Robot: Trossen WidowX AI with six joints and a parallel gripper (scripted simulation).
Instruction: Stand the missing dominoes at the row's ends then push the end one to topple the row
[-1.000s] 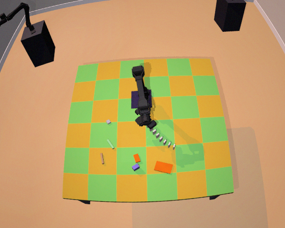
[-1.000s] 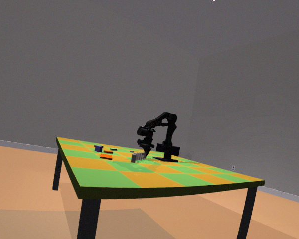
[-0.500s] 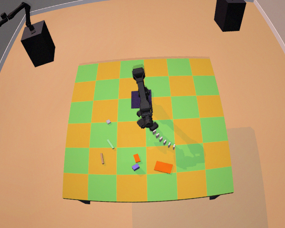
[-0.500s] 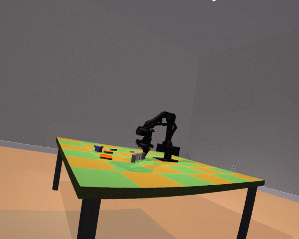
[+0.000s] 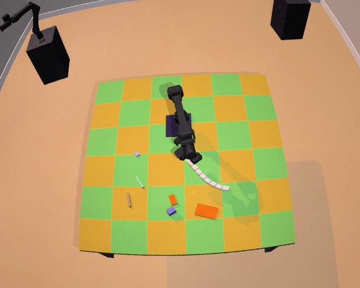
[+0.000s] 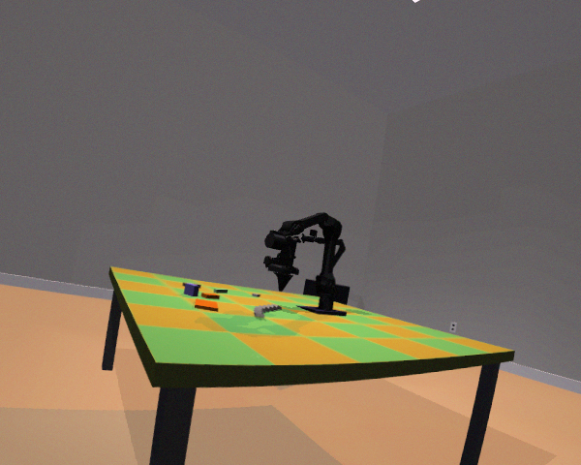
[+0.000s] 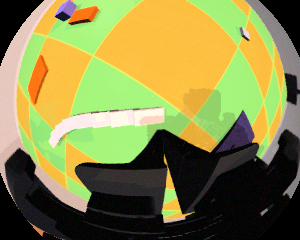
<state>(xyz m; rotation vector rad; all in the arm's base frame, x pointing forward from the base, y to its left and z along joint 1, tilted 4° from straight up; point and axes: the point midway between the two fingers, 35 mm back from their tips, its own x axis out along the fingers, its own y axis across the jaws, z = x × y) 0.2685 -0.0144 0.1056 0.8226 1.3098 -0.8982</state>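
We see the white dominoes (image 5: pixel 205 179) (image 6: pixel 266 310) (image 7: pixel 110 119) down in one long, bent line, each one leaning on or lying over the next. We see no gap in the line, so we think the push is done and the whole row is down. The line starts just beside our claw (image 5: pixel 191 158) (image 6: pixel 281 289) (image 7: pixel 163 134) and curves away toward the big orange block (image 5: pixel 206 210) (image 6: pixel 206 304) (image 7: pixel 38 80), but does not touch it. Our claw is shut, with nothing in it, and it hangs above the table (image 5: pixel 166 237) (image 6: pixel 205 345) (image 7: pixel 155 40). We think there is nothing left to do but keep away.

Some things are hard to make out. From the top, our arm (image 5: pixel 182 117) (image 6: pixel 328 260) hides the ground under it. From the side, the dominoes are tiny and run together. We cannot count them for sure, and we cannot tell which ones we had to add. We cannot tell if the very last one lies fully flat.
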